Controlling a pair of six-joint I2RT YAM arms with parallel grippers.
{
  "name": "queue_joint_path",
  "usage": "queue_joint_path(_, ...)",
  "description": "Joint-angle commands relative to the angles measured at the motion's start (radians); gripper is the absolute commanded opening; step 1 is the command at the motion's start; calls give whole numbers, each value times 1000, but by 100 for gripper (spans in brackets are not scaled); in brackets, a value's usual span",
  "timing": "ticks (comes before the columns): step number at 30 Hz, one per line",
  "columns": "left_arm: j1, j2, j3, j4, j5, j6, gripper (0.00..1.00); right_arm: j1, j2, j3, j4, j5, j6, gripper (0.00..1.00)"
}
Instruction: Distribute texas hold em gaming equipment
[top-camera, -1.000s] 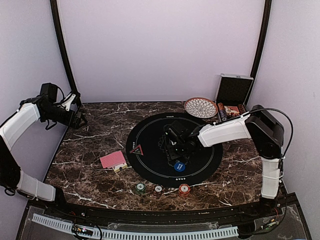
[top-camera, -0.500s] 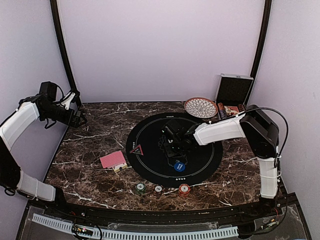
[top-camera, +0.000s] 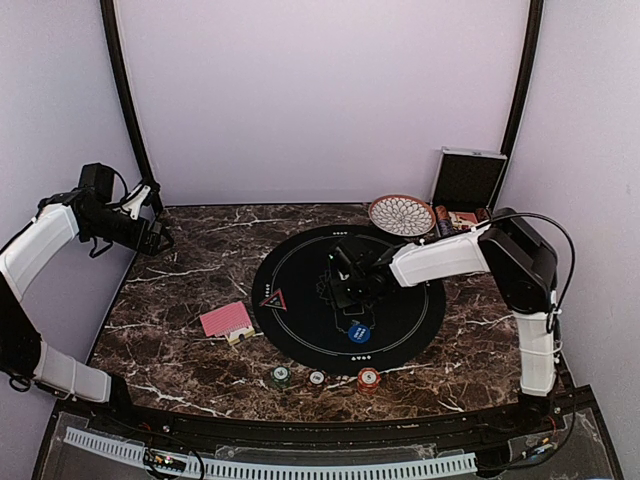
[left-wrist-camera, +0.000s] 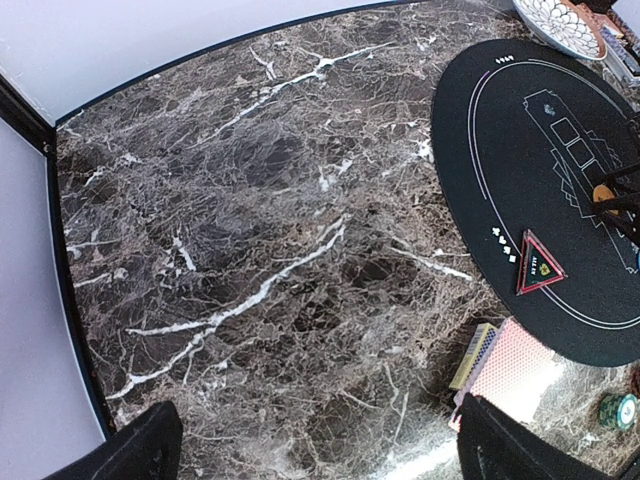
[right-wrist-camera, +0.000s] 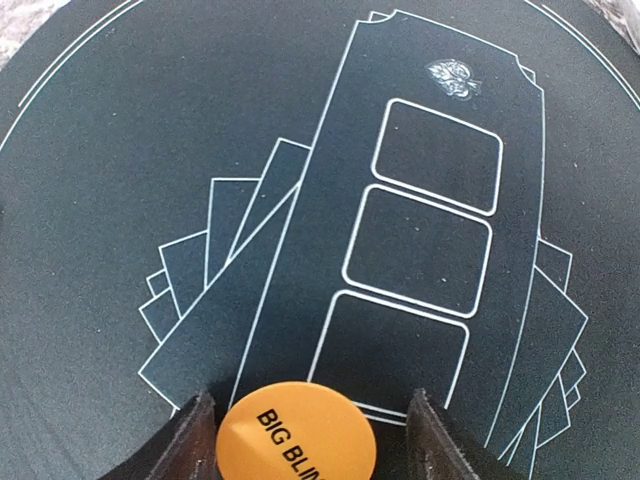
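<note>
The orange Big Blind button (right-wrist-camera: 296, 432) lies squarely between the fingers of the right gripper (right-wrist-camera: 312, 428), over the printed card boxes at the middle of the round black mat (right-wrist-camera: 120, 150). Its jaws are spread: one finger sits close to the disc's edge, with a gap on the other side, so probably no pinch. The right arm reaches in low from the right; the left gripper (left-wrist-camera: 320, 450) hangs wide open, well apart at the far left corner

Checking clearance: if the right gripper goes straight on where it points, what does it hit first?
The right gripper likely meets the black mat first, on its printed card outlines. Orange disc sits between the fingers; grip unclear.
</note>
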Motion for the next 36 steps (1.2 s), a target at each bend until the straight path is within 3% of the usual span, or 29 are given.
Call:
queue_joint_path(1, 0, -11, 23, -22, 10, 2, 99, -10, -32, -91, -84, -36, 54, 61)
queue_joint_path(14, 1, -32, 10, -26, 17, 5, 99, 44, -60, -109, -202, -49, 146, 58)
queue_joint_path(20, 0, -38, -7, -20, 17, 7, 99, 65, -63, -86, -218, -50, 168, 45)
queue_joint_path(26, 1, -41, -13, -17, 18, 7, 99, 50, -12, -32, -223, -13, 154, 40)
queue_joint_path(36, 1, -55, -11, -22, 21, 8, 99, -21, 111, 115, -204, 46, 73, 39)
